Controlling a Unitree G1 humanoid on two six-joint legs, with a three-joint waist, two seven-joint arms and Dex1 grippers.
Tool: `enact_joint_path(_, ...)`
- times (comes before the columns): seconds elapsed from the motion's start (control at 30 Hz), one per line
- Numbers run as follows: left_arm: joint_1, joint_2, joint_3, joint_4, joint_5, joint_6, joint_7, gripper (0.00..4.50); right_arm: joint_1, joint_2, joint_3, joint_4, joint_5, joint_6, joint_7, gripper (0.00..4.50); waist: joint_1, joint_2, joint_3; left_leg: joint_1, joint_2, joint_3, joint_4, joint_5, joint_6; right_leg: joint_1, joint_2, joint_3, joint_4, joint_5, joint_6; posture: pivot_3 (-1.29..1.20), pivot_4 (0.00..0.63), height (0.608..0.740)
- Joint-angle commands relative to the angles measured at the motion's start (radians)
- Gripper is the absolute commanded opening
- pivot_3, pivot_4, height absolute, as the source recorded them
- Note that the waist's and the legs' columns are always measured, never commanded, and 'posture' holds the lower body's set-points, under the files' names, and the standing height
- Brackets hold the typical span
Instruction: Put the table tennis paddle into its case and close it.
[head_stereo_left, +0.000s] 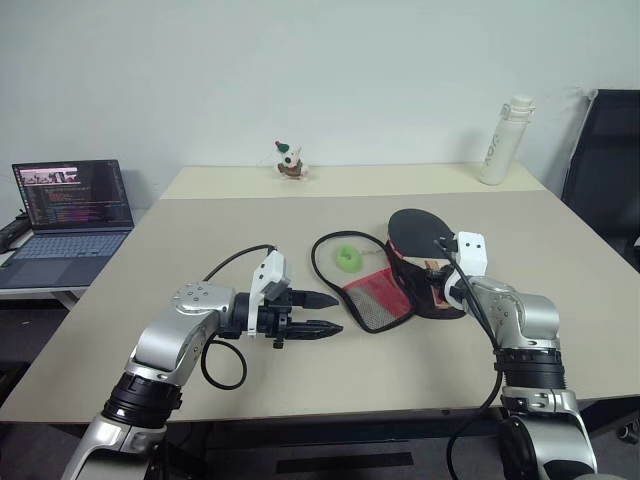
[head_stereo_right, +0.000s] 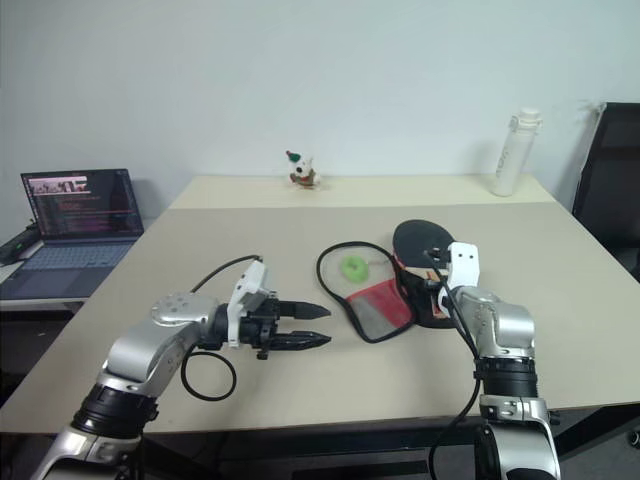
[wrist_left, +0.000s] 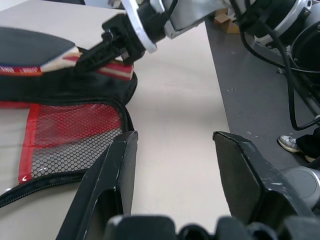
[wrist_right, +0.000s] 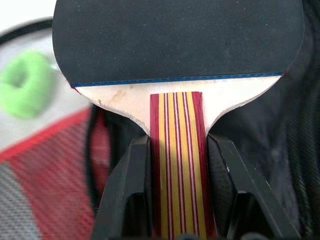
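The case (head_stereo_left: 378, 297) lies open in the middle of the table, its red mesh panel facing up, with a green ring inside its left half, above the mesh. The table tennis paddle (head_stereo_left: 416, 231), black face up, sits over the case's black half on the right. My right gripper (wrist_right: 177, 147) is shut on the paddle's striped wooden handle (wrist_right: 177, 165), one finger on each side. My left gripper (head_stereo_left: 336, 313) hovers just left of the case's mesh edge (wrist_left: 70, 135), pointing at it. It is open and holds nothing.
A laptop (head_stereo_left: 70, 205) stands on a side table at the left. A white bottle (head_stereo_left: 505, 140) and a small toy figure (head_stereo_left: 290, 160) stand at the far edge of the table. A black chair (head_stereo_left: 605, 150) is at the right.
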Motion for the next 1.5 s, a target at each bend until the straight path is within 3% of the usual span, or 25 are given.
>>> enact_joint_path(0.03,-0.006,0.004,0.017,-0.04,-0.01,0.001,0.01,2.62,-0.044,-0.02,0.005,0.028,-0.015,-0.078,0.018,1.13,-0.001,0.0,0.0,0.0,0.0,0.0,0.0,0.0,0.0,0.0,0.0,0.0,0.0,0.0,0.0,0.0,0.15,0.74)
enact_joint_path(0.27,-0.004,0.006,0.024,-0.042,-0.006,-0.006,0.027,2.62,-0.05,-0.024,0.024,0.074,-0.033,-0.103,0.031,1.13,-0.003,0.0,0.0,0.0,0.0,0.0,0.0,0.0,0.0,0.0,0.0,0.0,0.0,0.0,0.0,0.0,0.15,0.74)
enact_joint_path(0.57,-0.099,-0.051,0.054,0.064,0.065,-0.065,0.188,2.62,-0.039,-0.038,0.031,0.079,-0.039,-0.104,0.04,1.13,-0.002,0.0,0.0,0.0,0.0,0.0,0.0,0.0,0.0,0.0,0.0,0.0,0.0,0.0,0.0,0.0,0.15,0.74)
enact_joint_path(1.0,-0.089,-0.059,0.048,0.06,0.069,-0.071,0.193,2.62,-0.025,-0.053,0.037,0.068,-0.04,-0.087,0.043,1.13,-0.003,0.0,0.0,0.0,0.0,0.0,0.0,0.0,0.0,0.0,0.0,0.0,0.0,0.0,0.0,0.0,0.15,0.74)
enact_joint_path(1.33,-0.075,-0.058,0.039,0.065,0.093,-0.075,0.202,2.62,-0.002,-0.043,0.049,-0.012,-0.021,-0.052,0.049,4.48,-0.003,0.0,0.0,0.0,0.0,0.0,0.0,0.0,0.0,0.0,0.0,0.0,0.0,0.0,0.0,0.0,0.15,0.74)
enact_joint_path(1.5,-0.088,-0.06,0.032,0.164,0.185,-0.115,0.274,2.62,0.083,-0.144,0.094,-0.347,0.095,0.073,0.23,4.48,0.001,0.0,0.0,0.0,0.0,0.0,0.0,0.0,0.0,0.0,0.0,0.0,-0.001,0.0,0.001,0.0,0.15,0.74)
